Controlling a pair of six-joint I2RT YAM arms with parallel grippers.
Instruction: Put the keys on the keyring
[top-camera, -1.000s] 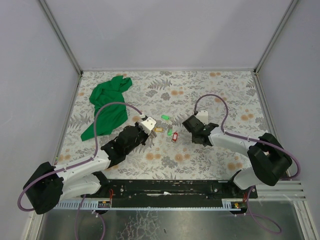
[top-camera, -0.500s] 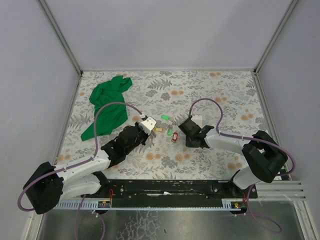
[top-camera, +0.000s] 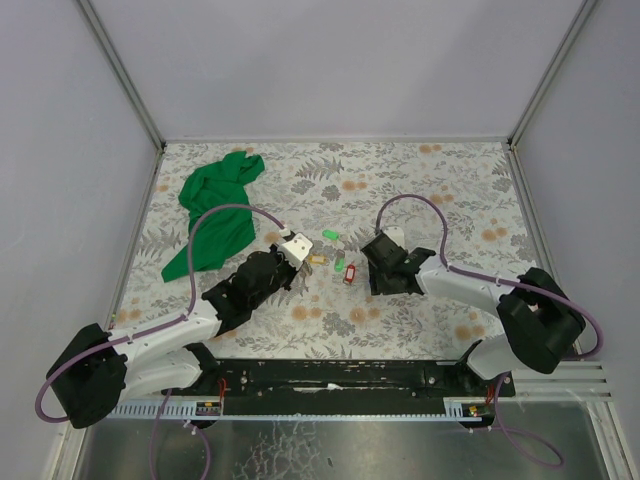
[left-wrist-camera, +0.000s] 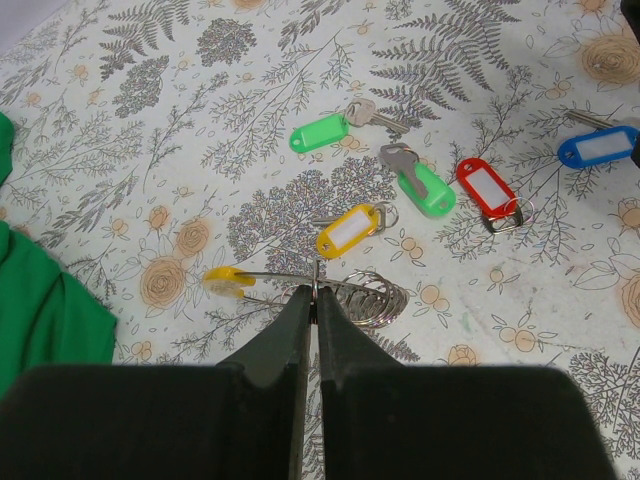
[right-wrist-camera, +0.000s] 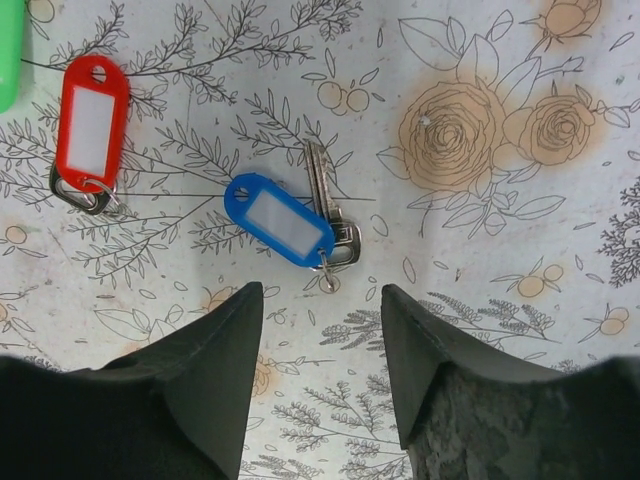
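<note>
My left gripper (left-wrist-camera: 316, 292) is shut on the thin wire keyring (left-wrist-camera: 345, 281), which carries a yellow tag (left-wrist-camera: 228, 280) and a coil of small rings (left-wrist-camera: 375, 298). Loose keys lie beyond it on the floral table: two green-tagged (left-wrist-camera: 318, 133) (left-wrist-camera: 427, 190), one yellow (left-wrist-camera: 350, 229), one red (left-wrist-camera: 487, 188), one blue (left-wrist-camera: 600, 146). My right gripper (right-wrist-camera: 322, 300) stands open just short of the blue-tagged key (right-wrist-camera: 280, 220), nothing between its fingers; the red-tagged key (right-wrist-camera: 92, 130) lies to its left. From above, the left gripper (top-camera: 300, 250) and right gripper (top-camera: 372, 262) flank the keys (top-camera: 343, 267).
A crumpled green cloth (top-camera: 215, 210) lies at the back left of the floral table (top-camera: 440, 190). Grey walls close in the table on three sides. The arms' cables arch above each wrist.
The right gripper has gone from shut to open and shifted slightly left toward the keys. The left arm has stayed still, holding the keyring.
</note>
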